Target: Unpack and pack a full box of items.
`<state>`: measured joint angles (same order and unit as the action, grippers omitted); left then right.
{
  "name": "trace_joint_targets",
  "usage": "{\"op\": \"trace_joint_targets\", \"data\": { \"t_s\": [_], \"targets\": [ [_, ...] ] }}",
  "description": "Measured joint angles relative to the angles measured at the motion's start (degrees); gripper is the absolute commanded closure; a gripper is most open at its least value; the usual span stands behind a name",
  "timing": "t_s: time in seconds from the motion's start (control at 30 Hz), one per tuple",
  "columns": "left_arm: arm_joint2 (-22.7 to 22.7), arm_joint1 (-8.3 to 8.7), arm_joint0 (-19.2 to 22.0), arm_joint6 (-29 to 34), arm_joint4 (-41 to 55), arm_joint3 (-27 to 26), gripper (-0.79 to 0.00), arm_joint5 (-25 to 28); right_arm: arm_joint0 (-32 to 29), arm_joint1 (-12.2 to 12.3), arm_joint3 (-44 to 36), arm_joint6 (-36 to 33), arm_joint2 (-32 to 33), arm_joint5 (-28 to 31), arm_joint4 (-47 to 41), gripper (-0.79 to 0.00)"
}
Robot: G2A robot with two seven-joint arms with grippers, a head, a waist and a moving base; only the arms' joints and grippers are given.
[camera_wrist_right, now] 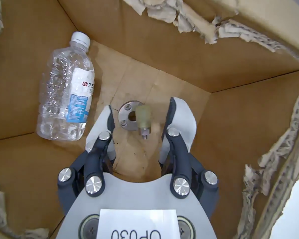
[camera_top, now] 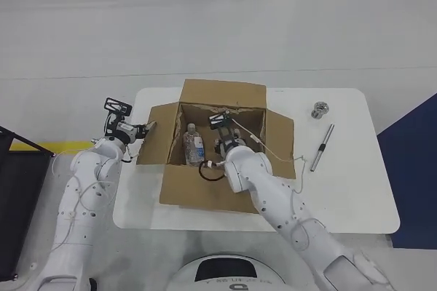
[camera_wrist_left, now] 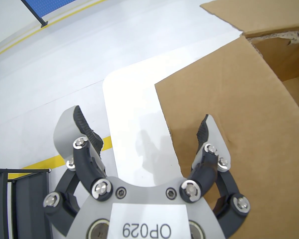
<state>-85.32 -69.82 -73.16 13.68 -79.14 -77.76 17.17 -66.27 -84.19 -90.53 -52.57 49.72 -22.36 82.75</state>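
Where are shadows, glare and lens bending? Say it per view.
Left wrist view: the tool throws a faint shadow on the table; the floor's yellow line curves. Right wrist view: edges of the box bow; the bottle glints. Top view: even light.

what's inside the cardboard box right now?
In the cardboard box: a clear plastic bottle lying on its side, and a small metal flange part between the open fingers of the right gripper. Floor beneath the gripper is covered.
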Motion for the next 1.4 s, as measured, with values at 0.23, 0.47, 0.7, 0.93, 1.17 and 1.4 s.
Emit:
{"op": "trace_joint_targets", "data": {
  "t_s": [0.23,0.47,0.7,0.93,1.17,1.4],
  "targets": [
    [0.0,0.00,0.0,0.0,0.0,0.0,-0.785,0.0,-13.8,2.6,-23.9,1.9,9.3,6.9,-1.8,-0.785],
    [0.0,0.00,0.0,0.0,0.0,0.0,-0.785,0.0,-14.3,2.7,-25.0,2.1,9.7,7.1,-2.0,-0.785],
    [0.0,0.00,0.0,0.0,0.0,0.0,-0.785,0.0,-15.7,1.7,-24.5,9.3,13.9,-8.3,4.8,-0.785],
    [0.0,0.00,0.0,0.0,0.0,0.0,-0.785,0.0,-8.3,0.7,-16.9,9.4,22.5,-27.3,-1.5,-0.785],
    [0.0,0.00,0.0,0.0,0.0,0.0,-0.785,0.0,-7.5,0.7,-15.7,8.1,22.7,-29.1,-0.6,-0.785],
    [0.0,0.00,0.0,0.0,0.0,0.0,-0.785,0.0,1.3,-1.4,-5.1,7.2,30.6,-35.3,-6.9,-0.785]
  ]
}}
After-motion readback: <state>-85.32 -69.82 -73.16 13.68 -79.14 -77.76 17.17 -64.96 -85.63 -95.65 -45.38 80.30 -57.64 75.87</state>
